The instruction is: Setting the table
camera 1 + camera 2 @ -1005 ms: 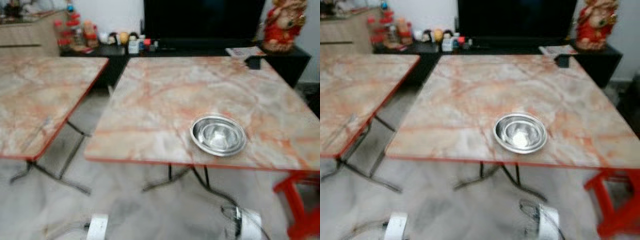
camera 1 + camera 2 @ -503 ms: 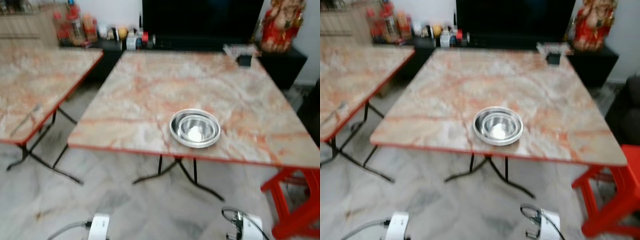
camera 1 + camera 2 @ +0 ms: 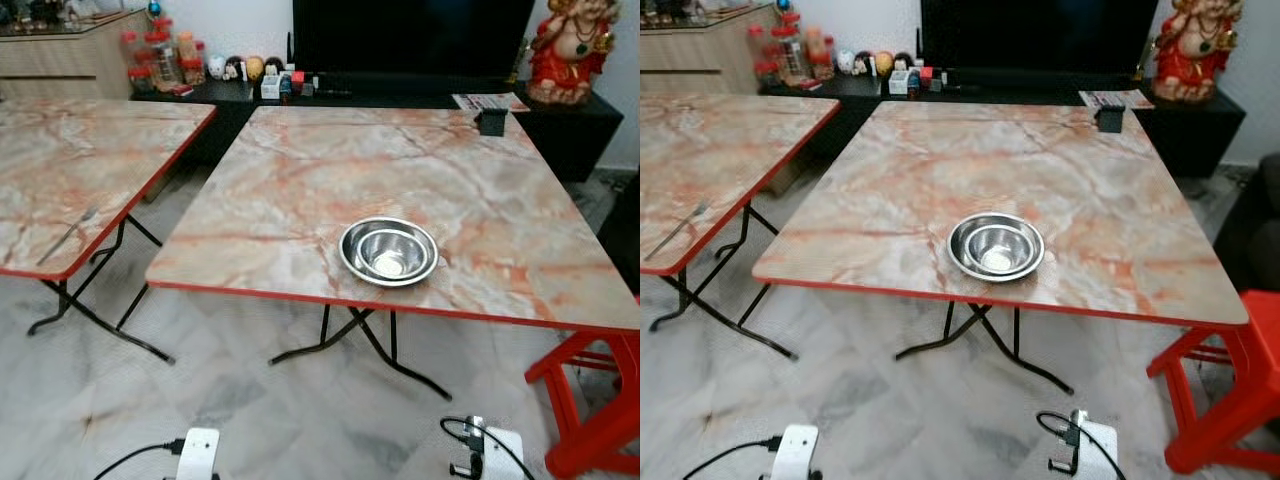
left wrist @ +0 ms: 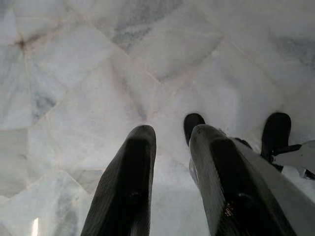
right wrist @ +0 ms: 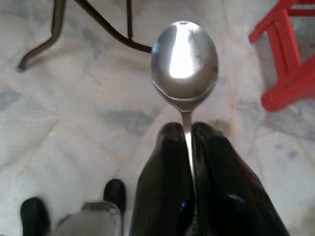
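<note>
Fingers of right gripper (image 5: 189, 135) pinch spoon (image 5: 184, 61) by thin handle; light, stiff, slippery steel, may swivel. Left gripper (image 4: 170, 140) idle, fingers slightly parted, empty. Steel bowl (image 3: 389, 251) waits on table (image 3: 300, 180).

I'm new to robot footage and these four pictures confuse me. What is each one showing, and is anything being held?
This is a walking humanoid robot setting a table. Two pictures come from cameras in its head, looking down at a marble-patterned table with a steel bowl near its front edge. A second table to the left carries a fork, and a red stool stands to the right. The other two come from wrist cameras, with both arms hanging over the floor. The right gripper is shut on a spoon. The left gripper is open and holds nothing.
</note>
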